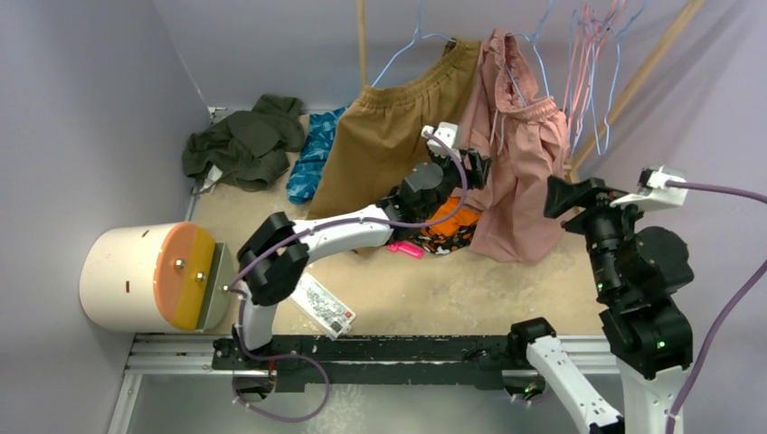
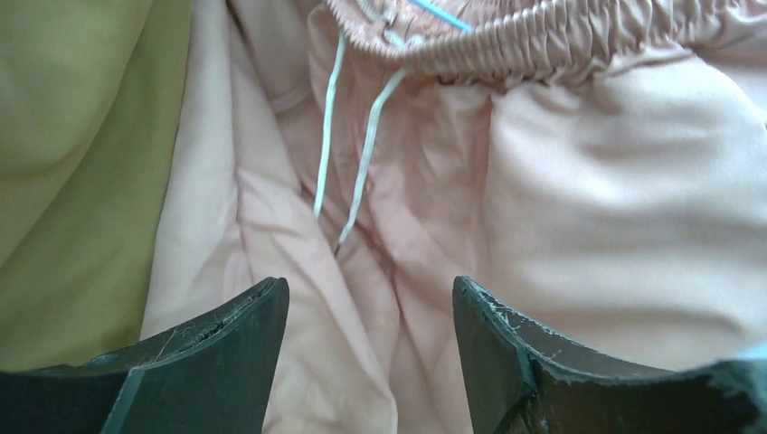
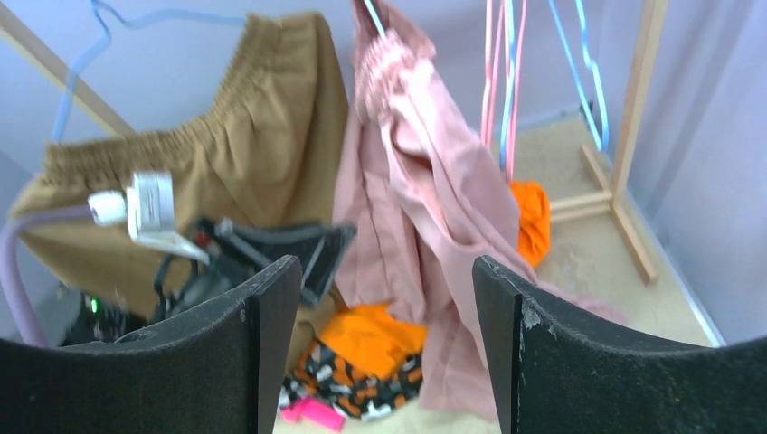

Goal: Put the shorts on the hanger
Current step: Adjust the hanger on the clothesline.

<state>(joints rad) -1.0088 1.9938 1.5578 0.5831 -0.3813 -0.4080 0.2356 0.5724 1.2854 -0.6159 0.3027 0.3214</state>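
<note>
The shorts (image 1: 514, 167) hang at the far middle of the scene, their gathered waistband bunched high against the thin blue wire of the hanger (image 2: 441, 14) and their legs falling to the sandy surface (image 1: 470, 289). How the waistband is caught on the wire cannot be told. The light drawstring (image 2: 362, 167) dangles loose down the front.

The left tool (image 2: 366, 291) is reached out to the shorts' left edge – its jaws stand wide apart with only pink fabric behind them, nothing gripped. The right tool (image 3: 384, 271) hovers just right of the shorts, jaws also wide and holding nothing.

Tan-brown shorts (image 1: 389, 136) hang just left of the pink ones, and an orange garment (image 1: 452, 221) lies crumpled below the left tool. Pink hangers (image 1: 588, 54) hang further right – apart from the shorts
</note>
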